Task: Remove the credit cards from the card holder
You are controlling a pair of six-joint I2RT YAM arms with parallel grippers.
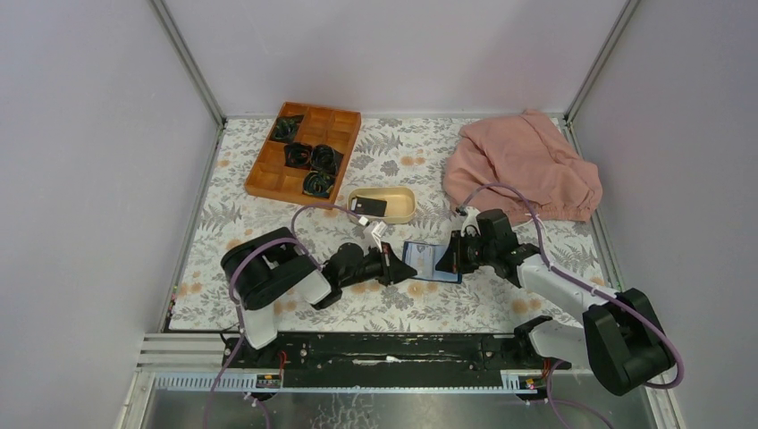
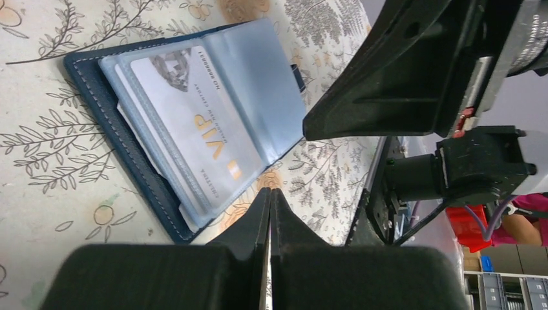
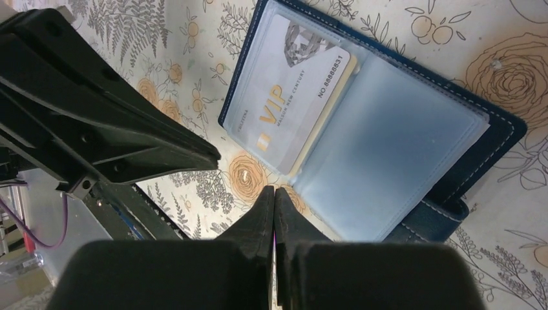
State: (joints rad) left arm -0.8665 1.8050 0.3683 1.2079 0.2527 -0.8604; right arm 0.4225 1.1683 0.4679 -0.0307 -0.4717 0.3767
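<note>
Left wrist view has the card holder [image 2: 258, 84] lying open and flat on the flowered table [image 2: 39, 213], its clear sleeves facing up. A pale grey card marked VIP [image 2: 187, 116] sits inside the top sleeve, with at least 1 more pale card edge showing behind it. From above, the holder [image 1: 427, 261] is mid-table, nearer the near edge than the far one, directly between the 2 arms.

The left gripper [image 2: 269, 194] has its jaws pressed together on nothing, tip just beside the holder's edge at the VIP card's end. The right gripper [image 3: 274, 190] is likewise closed and empty, its tip just beside the edge of the blank sleeve [image 3: 400, 148]. Whether either tip touches the table I cannot tell.

To do this step well, I judge that 1 closed tip should press down on the navy cover to pin it, since the light holder would likely slide or fold otherwise. The other jaws must part and nip only the card's end, pulling along the sleeve, not upward. Which end of the sleeve is open is not clear.

Farther off, a beige dish [image 1: 398, 207] holds a black card-like thing [image 1: 369, 207]; a wooden tray [image 1: 268, 174] sits toward the far-left corner, pink cloth [image 1: 527, 165] toward the far-right.
</note>
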